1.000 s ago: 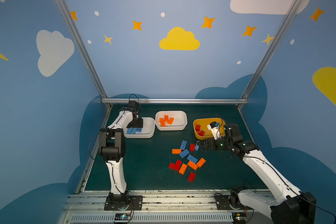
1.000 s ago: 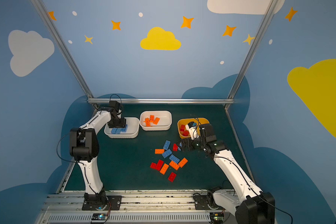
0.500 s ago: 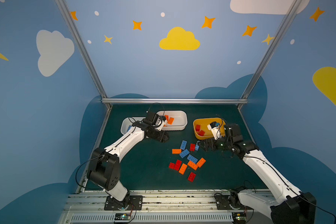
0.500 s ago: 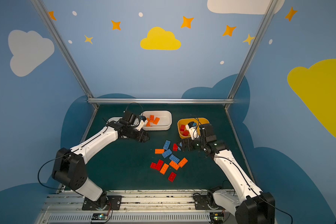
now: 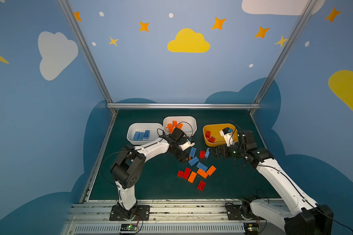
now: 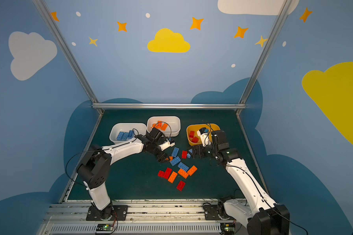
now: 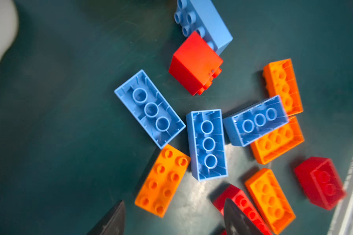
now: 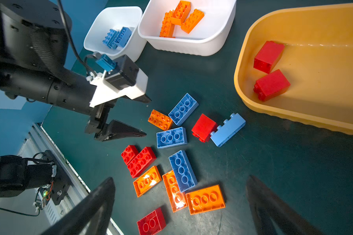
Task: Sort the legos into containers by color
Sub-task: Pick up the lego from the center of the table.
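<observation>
Left gripper [image 7: 173, 220] jaws apart, empty, low at the left edge of the loose legos [image 5: 196, 164]. Orange brick [image 7: 162, 181] just ahead of it, studs up, mostly hidden under the arm in both top views. Right gripper [image 8: 180, 178] wide open, empty, at pile's far right beside yellow tub [image 5: 214, 128], which holds two reds. Left white tub [image 5: 130, 132] holds blues, middle white tub [image 5: 192, 122] oranges.

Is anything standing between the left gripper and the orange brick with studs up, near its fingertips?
Nothing visible does. In the left wrist view the orange brick lies directly ahead of the open left gripper; a blue brick sits close beside it.
</observation>
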{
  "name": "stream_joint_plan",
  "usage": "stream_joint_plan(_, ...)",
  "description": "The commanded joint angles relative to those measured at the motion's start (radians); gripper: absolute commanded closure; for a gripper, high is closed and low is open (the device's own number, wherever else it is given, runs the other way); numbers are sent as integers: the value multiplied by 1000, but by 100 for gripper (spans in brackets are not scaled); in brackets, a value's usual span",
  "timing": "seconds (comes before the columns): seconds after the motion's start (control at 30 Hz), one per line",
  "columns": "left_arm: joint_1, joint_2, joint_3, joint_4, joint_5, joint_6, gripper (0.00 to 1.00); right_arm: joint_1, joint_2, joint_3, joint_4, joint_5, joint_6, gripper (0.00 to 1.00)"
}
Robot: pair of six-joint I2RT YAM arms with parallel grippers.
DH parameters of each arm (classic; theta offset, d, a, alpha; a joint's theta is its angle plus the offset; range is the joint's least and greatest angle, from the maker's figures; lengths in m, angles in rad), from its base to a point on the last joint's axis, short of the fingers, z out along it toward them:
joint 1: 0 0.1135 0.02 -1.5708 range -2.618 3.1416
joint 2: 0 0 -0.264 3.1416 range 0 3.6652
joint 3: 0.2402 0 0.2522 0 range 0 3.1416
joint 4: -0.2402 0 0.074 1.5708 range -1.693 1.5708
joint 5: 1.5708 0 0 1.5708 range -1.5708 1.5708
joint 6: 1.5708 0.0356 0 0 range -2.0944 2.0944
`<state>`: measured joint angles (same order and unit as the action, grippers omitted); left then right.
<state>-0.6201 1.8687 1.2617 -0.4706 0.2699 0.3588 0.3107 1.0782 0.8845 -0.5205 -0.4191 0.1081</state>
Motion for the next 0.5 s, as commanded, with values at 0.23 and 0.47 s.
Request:
stream_joint_plan(0.23, -4, 116, 104, -126, -66, 255, 28, -16, -31, -20, -10, 16, -6, 2)
stream_joint_plan(0.47, -20, 165, 140, -146, -64, 257, 32, -19, -19, -20, -9, 16, -7, 2)
